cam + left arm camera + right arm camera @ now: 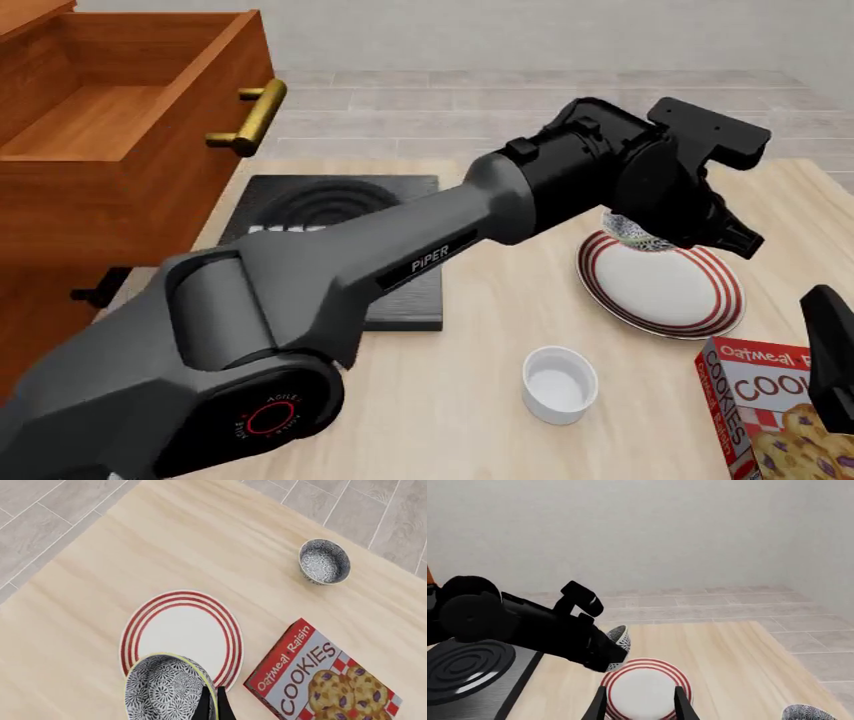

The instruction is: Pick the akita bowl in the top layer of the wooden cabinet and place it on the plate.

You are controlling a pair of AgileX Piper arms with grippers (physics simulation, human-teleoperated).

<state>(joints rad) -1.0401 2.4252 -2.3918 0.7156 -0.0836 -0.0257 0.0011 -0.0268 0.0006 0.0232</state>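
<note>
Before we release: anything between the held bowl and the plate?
Nothing visible. The left gripper holds the bowl by its rim over the plate's edge, plate face bare. Cookie box sits beside the plate, apart.

A white ramekin (559, 383) is sitting upright on the light wooden table (441, 400), with a black stove slab (340, 225) lying flat beyond it. An Oatmeal Raisin cookies box (323, 677) is lying face up just beside the fingers. A second small patterned bowl (324, 561) is standing well apart from them, near the table's edge.
</note>
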